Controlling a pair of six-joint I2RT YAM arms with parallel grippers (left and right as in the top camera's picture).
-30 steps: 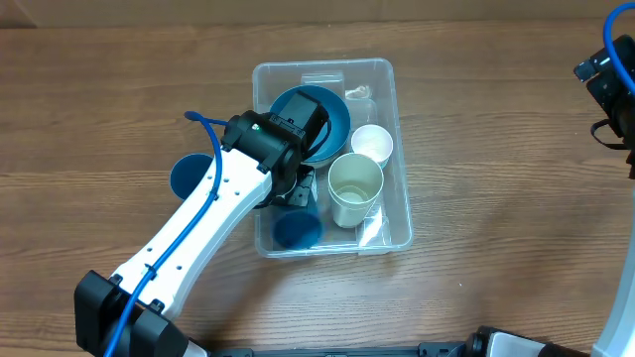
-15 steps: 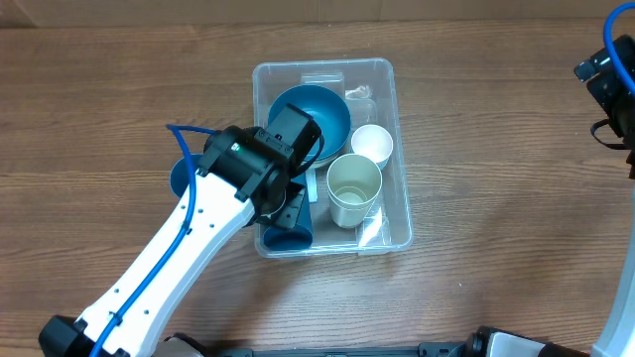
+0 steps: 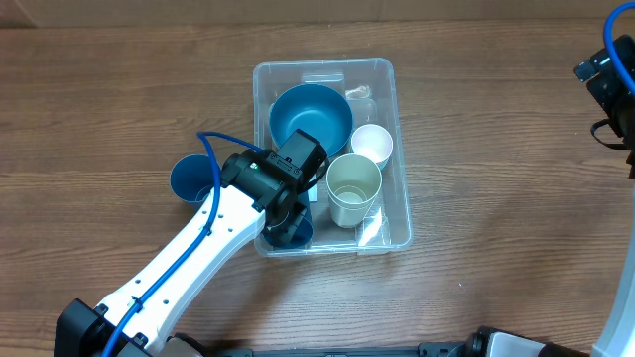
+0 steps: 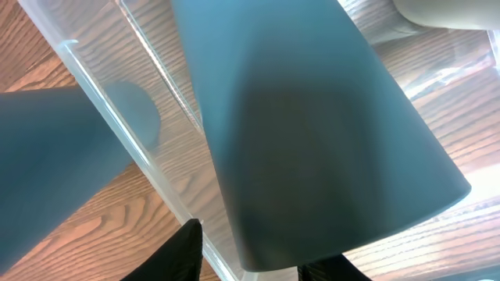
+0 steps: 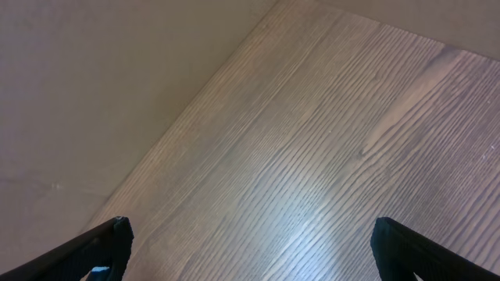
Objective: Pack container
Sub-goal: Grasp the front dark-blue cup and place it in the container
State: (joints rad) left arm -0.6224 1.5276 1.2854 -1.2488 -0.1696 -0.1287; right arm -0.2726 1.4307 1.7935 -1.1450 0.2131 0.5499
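The clear container (image 3: 401, 149) stands mid-table. It holds a blue bowl (image 3: 310, 117), a small white cup (image 3: 372, 144), a pale cup (image 3: 354, 186) and a blue cup (image 3: 288, 236) in its front-left corner. My left gripper (image 3: 293, 213) hovers right over that blue cup and hides most of it. In the left wrist view the blue cup (image 4: 312, 133) fills the frame. The container's wall (image 4: 133, 133) shows between my left finger and the cup, so the left gripper (image 4: 254, 261) looks open. My right gripper (image 5: 254, 250) is open and empty over bare wood.
Another blue cup (image 3: 189, 178) stands on the table just left of the container, and it shows blurred in the left wrist view (image 4: 55, 164). The right arm (image 3: 607, 84) is at the far right edge. Small clear plastic scraps (image 3: 372, 230) lie inside the container.
My left arm has swung and the gripper has shifted a little towards the container's front-left corner, now covering the blue cup there. The right arm has not moved.
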